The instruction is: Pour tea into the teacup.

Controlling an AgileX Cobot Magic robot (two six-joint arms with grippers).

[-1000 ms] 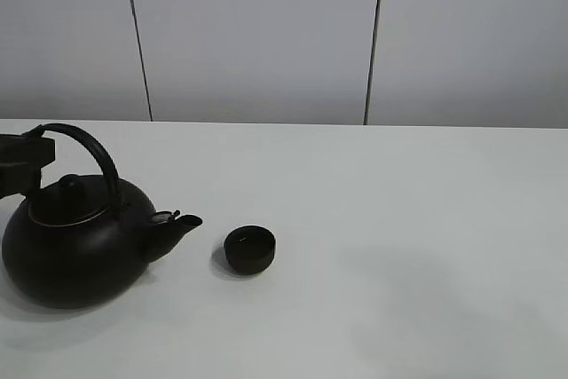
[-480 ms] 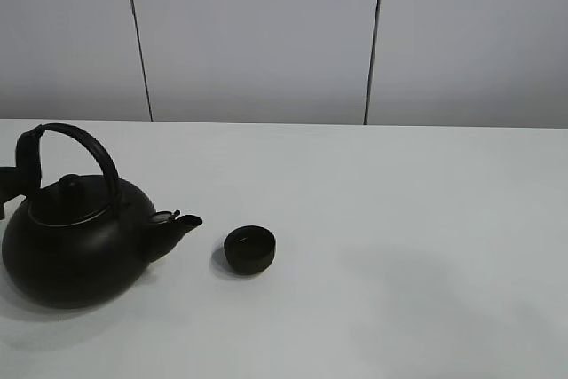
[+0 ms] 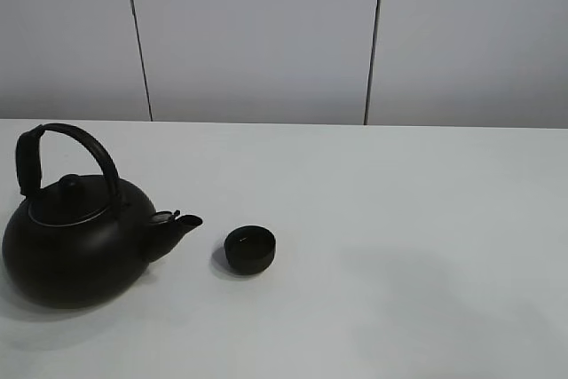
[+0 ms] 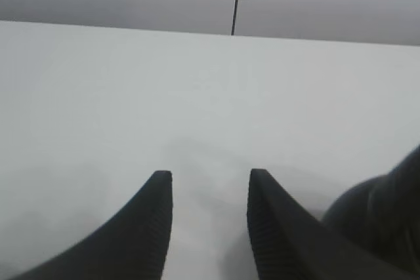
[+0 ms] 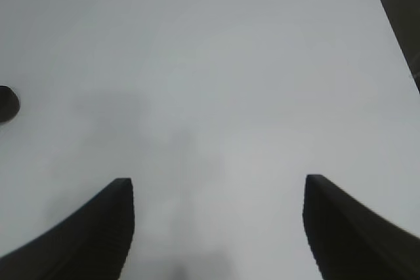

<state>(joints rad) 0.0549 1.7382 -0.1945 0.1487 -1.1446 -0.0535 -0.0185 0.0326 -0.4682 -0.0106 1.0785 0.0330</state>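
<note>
The teacup [image 3: 249, 248] is sitting upright on the white table [image 3: 399, 219], left of centre in the high view, low and black, with what looks like a small glint inside; whether it is holding tea I cannot tell. The kettle [image 3: 78, 232] is standing at about 9 o'clock from the cup, just beside it but apart, spout [image 3: 182, 222] pointing toward the cup, handle arched up.

Neither arm is showing in the high view. The left gripper [image 4: 209, 227] is hanging over bare table with its fingers partly spread and nothing between them; a dark rounded mass at the edge of that wrist view is probably the kettle body, close by but not touched. The right gripper [image 5: 216, 227] is hovering with fingers spread wide, gripping nothing, and the cup's rim [image 5: 6, 104] is just peeking in at the edge of its view, well away.

Risks, as a judgement: the handle is tall and the kettle looks heavy, so an off-centre grab could be letting it swing or slip. The spout is short, so tipping too fast could be throwing tea past the small cup. The light cup could be getting nudged by the spout.

Nothing else is on the table, so nothing is blocking the way between kettle and cup. Grey wall panels [image 3: 257, 33] are standing behind.
</note>
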